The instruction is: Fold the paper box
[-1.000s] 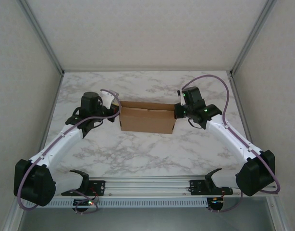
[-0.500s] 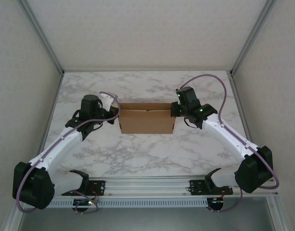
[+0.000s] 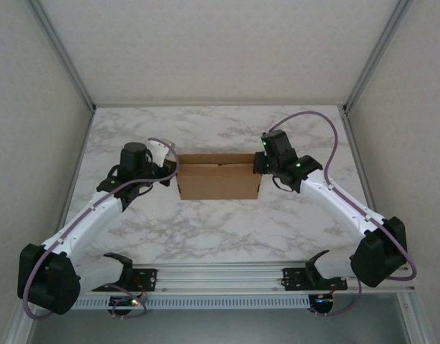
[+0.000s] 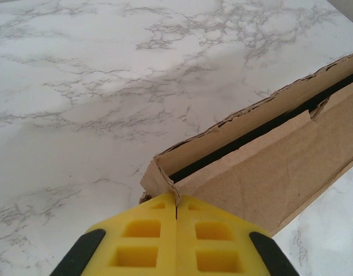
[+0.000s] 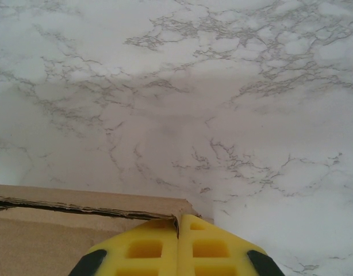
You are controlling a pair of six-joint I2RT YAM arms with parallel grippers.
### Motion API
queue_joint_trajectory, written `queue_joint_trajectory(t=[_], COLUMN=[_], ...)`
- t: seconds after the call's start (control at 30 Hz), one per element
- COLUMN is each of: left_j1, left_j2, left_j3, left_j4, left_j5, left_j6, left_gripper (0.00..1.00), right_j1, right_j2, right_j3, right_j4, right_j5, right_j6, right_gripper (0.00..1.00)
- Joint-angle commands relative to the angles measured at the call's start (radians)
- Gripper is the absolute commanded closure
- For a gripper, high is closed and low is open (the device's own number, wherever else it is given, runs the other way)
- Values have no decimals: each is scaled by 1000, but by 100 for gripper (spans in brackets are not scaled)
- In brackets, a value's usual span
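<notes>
The white, grey-veined marble table (image 3: 206, 229) carried the shallow brown cardboard paper box (image 3: 218, 179) at its middle, walls raised and top open, between the two arms (image 3: 98, 211). The left gripper (image 4: 176, 208) and right gripper (image 5: 178, 223) each had yellow pads (image 4: 148, 230) pressed together, tips touching opposite end corners; whether card was nipped between them could not be told. The box looked light, stiff across its panels but ragged-edged, likely to slide on the smooth top and crumple if squeezed, so best taken at a flap's edge beside a crease
</notes>
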Motion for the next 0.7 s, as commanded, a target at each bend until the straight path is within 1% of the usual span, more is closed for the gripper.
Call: queue_joint_trajectory(t=[0.0, 0.3, 0.67], left_j1=[-16, -15, -17], left_j2=[-25, -51, -65], left_j3=[-6, -24, -36], left_j4=[-1, -40, -72], left_j5=[13, -23, -47], left_j6=[-8, 25, 39], left_gripper=[99, 99, 99], right_j1=[29, 32, 32], right_j2=[19, -13, -27], right_j3=[-8, -86, -118], right_j4=[-15, 12, 31], right_j5=[-26, 0, 16], right_j6=[6, -24, -57], right_gripper=[100, 100, 100])
